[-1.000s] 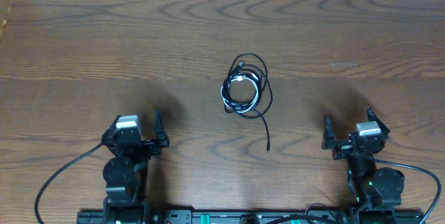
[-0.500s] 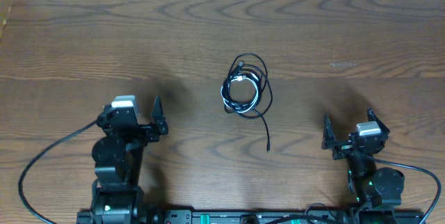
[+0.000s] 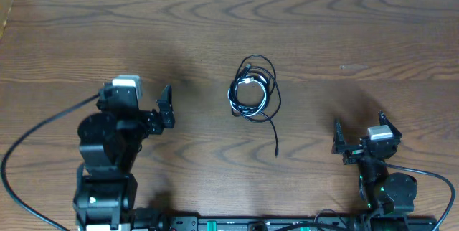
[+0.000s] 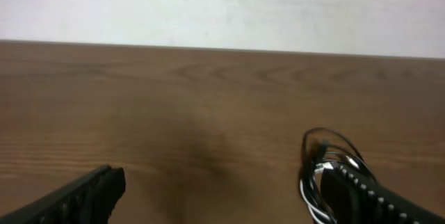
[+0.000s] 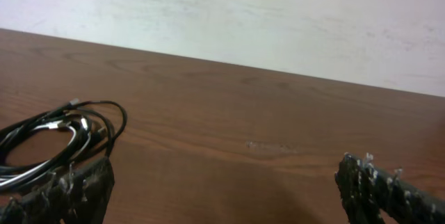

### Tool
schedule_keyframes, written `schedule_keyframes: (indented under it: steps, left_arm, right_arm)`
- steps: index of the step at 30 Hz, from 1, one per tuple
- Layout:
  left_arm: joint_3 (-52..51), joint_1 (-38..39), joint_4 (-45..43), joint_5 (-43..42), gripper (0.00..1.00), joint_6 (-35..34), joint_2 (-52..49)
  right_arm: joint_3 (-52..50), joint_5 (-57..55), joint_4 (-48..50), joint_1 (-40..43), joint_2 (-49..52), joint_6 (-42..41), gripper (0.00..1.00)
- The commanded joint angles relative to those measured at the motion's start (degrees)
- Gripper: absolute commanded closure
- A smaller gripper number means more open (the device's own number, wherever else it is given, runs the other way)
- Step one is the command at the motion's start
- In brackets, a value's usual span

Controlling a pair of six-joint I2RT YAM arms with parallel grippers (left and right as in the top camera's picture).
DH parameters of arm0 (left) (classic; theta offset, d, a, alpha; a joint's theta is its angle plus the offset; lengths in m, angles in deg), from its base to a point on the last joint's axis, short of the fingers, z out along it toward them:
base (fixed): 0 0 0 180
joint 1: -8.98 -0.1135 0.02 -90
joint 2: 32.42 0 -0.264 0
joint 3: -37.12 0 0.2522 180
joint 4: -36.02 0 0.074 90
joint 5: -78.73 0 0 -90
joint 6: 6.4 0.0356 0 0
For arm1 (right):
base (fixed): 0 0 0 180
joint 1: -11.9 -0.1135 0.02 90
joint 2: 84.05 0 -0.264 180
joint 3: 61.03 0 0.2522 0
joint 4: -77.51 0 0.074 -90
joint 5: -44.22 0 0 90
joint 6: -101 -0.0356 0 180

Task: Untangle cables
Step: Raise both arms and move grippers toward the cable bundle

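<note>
Left gripper [image 4: 224,182] – jaws spread wide, holding nothing, over the table [image 3: 373,37] left of the cables [image 3: 252,91], not touching them. Right gripper [image 3: 360,133] – also wide open and empty, near the front right edge, well apart from the cables. They lie mid-table between the arms: black and white loops coiled together, one black tail [image 3: 275,134] trailing toward the front. The white one's ends are probably inside the loops; too small to tell.
</note>
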Motion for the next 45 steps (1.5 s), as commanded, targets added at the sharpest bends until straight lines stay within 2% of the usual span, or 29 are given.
schedule_keyframes:
  steps: [1,12,16,24,33,38,45]
  left_arm:
    - [6.1,-0.04,3.85,-2.58,0.04,1.73,-3.3]
    - [26.1,-0.04,23.21,-3.63,0.04,3.19,-17.27]
    - [31.06,-0.04,27.54,-4.04,0.04,3.21,-21.57]
    - [31.32,-0.04,26.03,-3.72,0.04,3.19,-24.11]
    - [31.32,-0.04,25.42,-3.56,0.04,3.19,-24.74]
    - [31.32,-0.04,24.44,-3.58,0.04,3.19,-24.74]
    - [31.32,-0.02,24.85,-3.58,0.04,2.89,-25.27]
  right_arm:
    - [-0.09,-0.42,-0.22,-0.44,-0.42,-0.66,0.01]
    - [-0.09,-0.37,-0.22,-0.46,-0.42,-0.66,0.01]
    - [-0.09,-0.26,-0.24,-0.46,-0.39,-0.66,0.01]
    - [-0.09,0.33,-0.04,-0.44,-0.35,-4.81,0.01]
    - [4.02,3.43,0.2,-0.42,1.46,-4.92,0.01]
    - [10.95,3.48,0.2,0.39,8.66,-3.98,0.01]
    - [25.57,6.36,-1.03,0.48,27.15,-0.61,0.01]
